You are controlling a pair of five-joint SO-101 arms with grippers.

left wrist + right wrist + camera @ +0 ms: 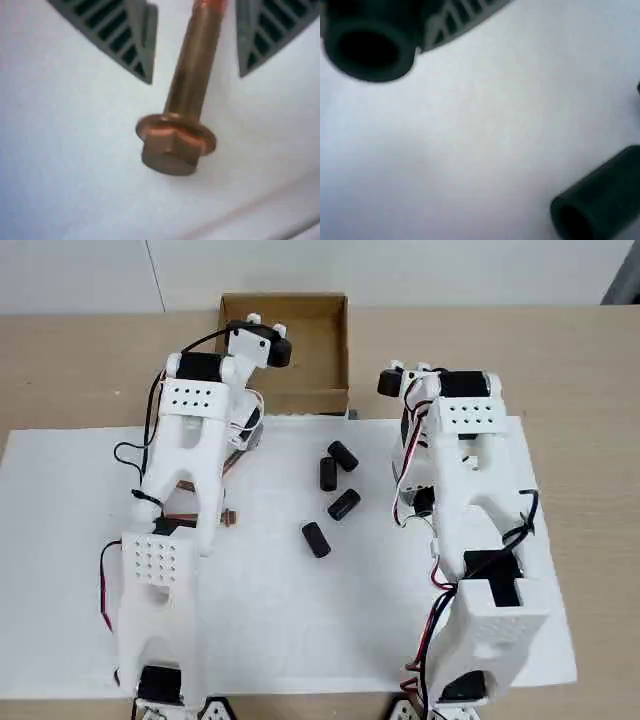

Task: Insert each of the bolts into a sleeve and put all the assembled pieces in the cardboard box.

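High view, item 1: cardboard box (285, 340), at the far edge of the table just beyond the white sheet (80, 540). The left arm's upper part overhangs its near side. No assembled pieces can be seen in it.

Left wrist view, item 2: left gripper (195, 75). The jaws are spread, one ribbed finger on either side of the shank, with a gap visible on both sides, so nothing is gripped.

Item 3: bolt (175, 145), copper-coloured, with a flanged hex head. It lies between those fingers on the sheet, head toward the camera.

High view, item 4: loose sleeves (344, 504). Four black sleeves are scattered on the sheet between the two arms.

Right wrist view, item 5: right gripper (390, 40). It appears closed on the held sleeve (367, 45), which rests against the one ribbed finger (455, 20) that shows, with its bore facing the camera. Another sleeve (600, 200) lies nearby on the sheet.

Handling note: the step looks to be picking up the bolt.
- Close squarely on the shank close to the head, leaving the far end free to enter the bore.
- Keep the bolt from rolling as the jaws meet.
- Line up the shank with the bore before pushing.
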